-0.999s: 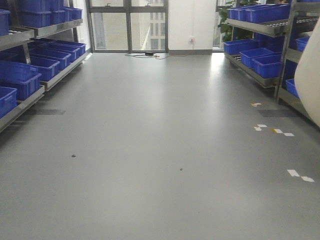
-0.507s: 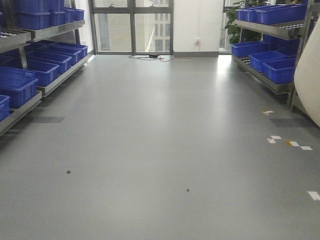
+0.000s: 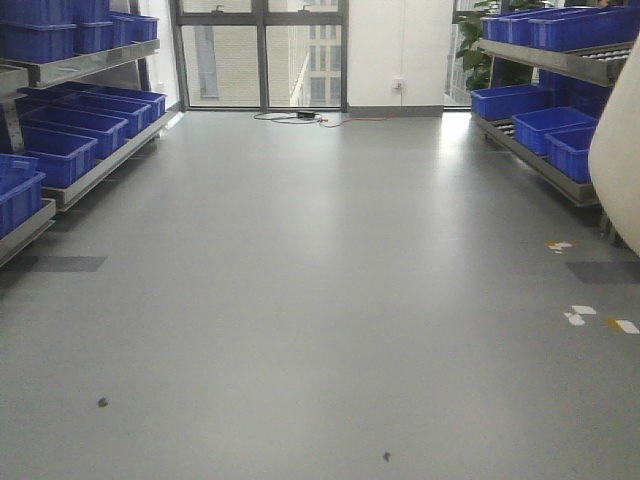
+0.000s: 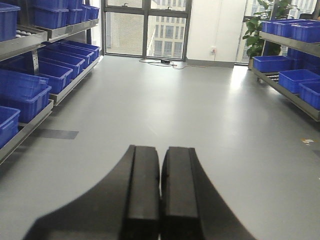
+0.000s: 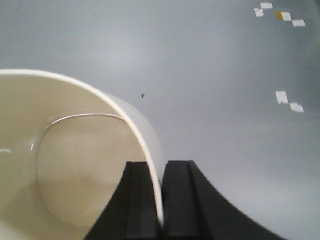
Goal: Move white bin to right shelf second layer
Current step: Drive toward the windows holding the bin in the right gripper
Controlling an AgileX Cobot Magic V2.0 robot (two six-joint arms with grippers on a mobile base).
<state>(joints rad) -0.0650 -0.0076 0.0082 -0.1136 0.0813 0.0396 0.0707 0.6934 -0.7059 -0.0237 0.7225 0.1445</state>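
Observation:
The white bin hangs over the grey floor, its cream mouth turned toward the right wrist camera. My right gripper is shut on the bin's rim, one finger inside the wall and one outside. In the front view only the bin's curved side shows, at the right edge. The right shelf stands ahead on the right, its steel levels loaded with blue crates. I cannot tell from here which level is the second layer. My left gripper is shut with nothing in it.
A left shelf with blue crates lines the other side of the aisle. Tape marks lie on the floor at the right. A cable lies by the far window, and a plant stands in the back right corner.
The whole view has advanced down the aisle: floor specks and tape marks slid toward the camera and both shelves spread outward. The bin stays at the right edge, still held.

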